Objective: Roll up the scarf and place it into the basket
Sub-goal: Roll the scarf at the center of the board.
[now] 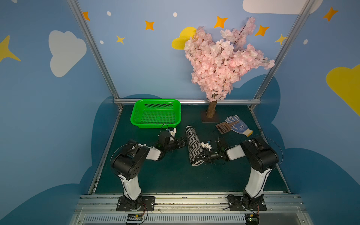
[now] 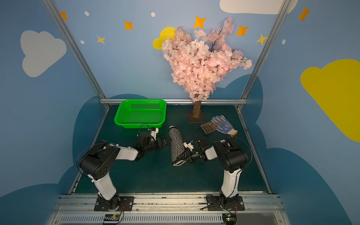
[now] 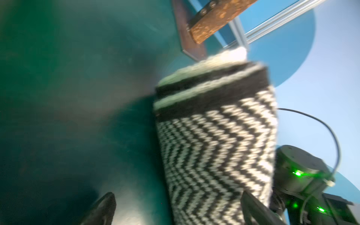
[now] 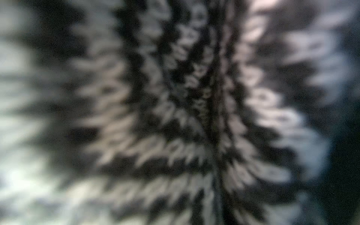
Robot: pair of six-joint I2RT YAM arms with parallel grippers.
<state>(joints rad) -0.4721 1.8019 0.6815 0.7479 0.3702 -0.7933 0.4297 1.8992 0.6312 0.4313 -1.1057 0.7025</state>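
Blue walls w/ painted clouds and stars are seen behind a dark green tabletop mat, at the back of which a pink artificial blossom tree is stood. At far left a bright green rectangular plastic basket w/ mesh walls is set, empty. The long knitted black-and-white scarf is found rolled into a tight cylinder, zigzag side out, at mat ctr, its far end near the basket's near corner. Its near end is clamped by the right gripper, jaws part-closed on the cloth; the right wrist view is filled w/ blurred knit. The left gripper is spread wide and empty, just beside the roll's mid-section. Whether the roll is lifted off the mat can't be told. A blue-dotted white work glove and a small brown slotted scoop lie touching at far right, not involved. Rolling is judged done; the step in hand is prob. securing the roll for transfer. Next, the left jaws need to be closed on the roll w/o loosening it, then the roll lifted level and carried over the rim.
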